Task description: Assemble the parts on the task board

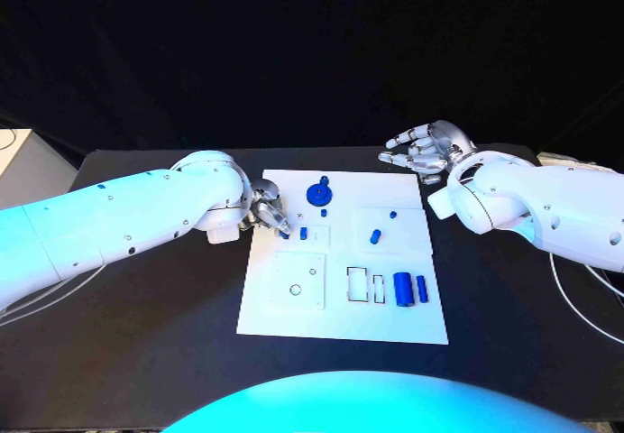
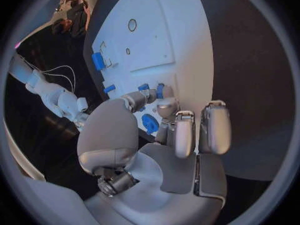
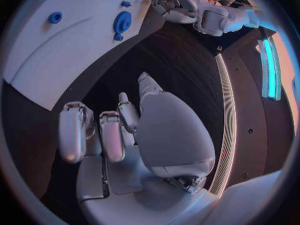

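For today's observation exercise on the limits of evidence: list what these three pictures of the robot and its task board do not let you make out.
- Head view: whether the left hand grips the small blue part at its fingertips; the fingers cover the contact.
- Left wrist view: the blue gear is partly hidden behind the fingers.
- Right wrist view: the task board is cut off by the circle's rim.
- Head view: the shapes of the small blue parts are too small to tell.

A black table (image 1: 143, 343) stands in a dark room, with blackness behind its far edge. At the far left of the head view, beside the table's corner, is a pale cabinet or box (image 1: 29, 162), and thin white cables (image 1: 585, 298) trail over the table top near its right side. In the right wrist view a dark panel carries a thin bright strip of light (image 3: 226, 130), with a glowing cyan bar (image 3: 270, 67) beyond it.
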